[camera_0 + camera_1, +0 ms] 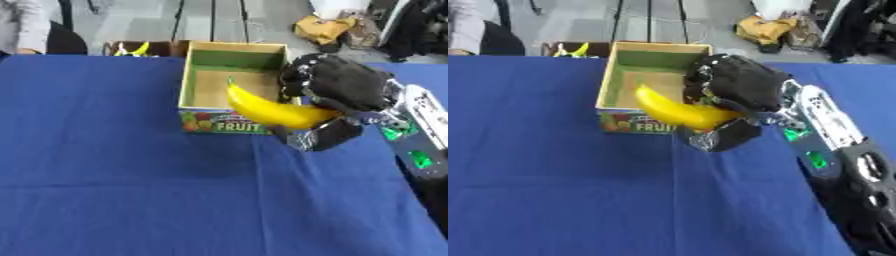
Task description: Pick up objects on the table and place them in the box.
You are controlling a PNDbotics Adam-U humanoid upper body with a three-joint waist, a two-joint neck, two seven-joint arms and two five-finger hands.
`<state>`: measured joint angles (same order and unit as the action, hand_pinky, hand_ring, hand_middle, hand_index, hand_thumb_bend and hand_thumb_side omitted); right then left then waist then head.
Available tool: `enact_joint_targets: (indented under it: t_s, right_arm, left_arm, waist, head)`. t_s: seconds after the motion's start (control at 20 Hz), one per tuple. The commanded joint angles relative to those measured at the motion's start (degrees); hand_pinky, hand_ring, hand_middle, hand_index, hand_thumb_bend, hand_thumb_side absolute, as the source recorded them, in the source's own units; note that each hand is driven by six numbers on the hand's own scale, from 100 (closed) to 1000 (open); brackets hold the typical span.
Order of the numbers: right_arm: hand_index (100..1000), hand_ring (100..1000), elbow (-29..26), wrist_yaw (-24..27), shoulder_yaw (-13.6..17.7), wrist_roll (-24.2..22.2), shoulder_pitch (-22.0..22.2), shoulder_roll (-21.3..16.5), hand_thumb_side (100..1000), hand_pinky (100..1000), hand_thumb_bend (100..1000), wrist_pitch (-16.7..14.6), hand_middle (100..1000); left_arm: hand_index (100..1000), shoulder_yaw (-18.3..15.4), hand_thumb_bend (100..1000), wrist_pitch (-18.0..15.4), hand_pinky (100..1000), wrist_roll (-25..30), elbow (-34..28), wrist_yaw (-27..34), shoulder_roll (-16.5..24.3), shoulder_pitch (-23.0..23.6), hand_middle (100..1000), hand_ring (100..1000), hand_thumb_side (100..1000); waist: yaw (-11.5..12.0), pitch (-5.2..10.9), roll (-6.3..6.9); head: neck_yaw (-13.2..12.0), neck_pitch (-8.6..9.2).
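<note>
My right hand (337,82) holds a banana (271,110) over the box.

My fingers are curled round the fat end of the banana, w/ my thumb under it. The banana is yellow & tilted: its thin green tip points far & left, in over the box (199,62), and its fat end sits in my hand at the box's near right corner. It's up off the blue table (114,165). The box is open on top, w/ green & tan walls inside. Its near side has fruit pics & the word FRUIT. It sits at the far part of the table, about mid. My arm comes in from the right, w/ small green lights on it. Behind the box, far left, is another box (140,48) w/ sth yellow in it.
</note>
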<state>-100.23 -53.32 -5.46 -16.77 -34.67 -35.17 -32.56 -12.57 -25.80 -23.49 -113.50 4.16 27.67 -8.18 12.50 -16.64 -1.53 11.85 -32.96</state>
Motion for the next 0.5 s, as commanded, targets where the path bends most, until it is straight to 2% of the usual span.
enact_joint_targets:
  t_s: [0.05,0.5]
  right_arm:
    - [536,690,0.1,1.4,1.2,0.5,-1.8,-2.9,792,650,100,1.0,443]
    - [535,691,3.9,3.4,2.4,1.2,-5.6,-6.5,791,651,100,3.0,440]
  left_arm:
    - [703,-0.4,100,-0.1,523,0.2,-1.1,-0.1,0.8,-0.6,590,720,1000]
    - [700,-0.6,100,0.1,522,0.1,-1.1,-0.4,-0.7,-0.4,587,721,1000]
  waist:
    - [0.4,0.68,0.19]
    - [2.5,-0.41,0.11]
  head:
    - [0.8,1.02]
    - [3.1,2.57]
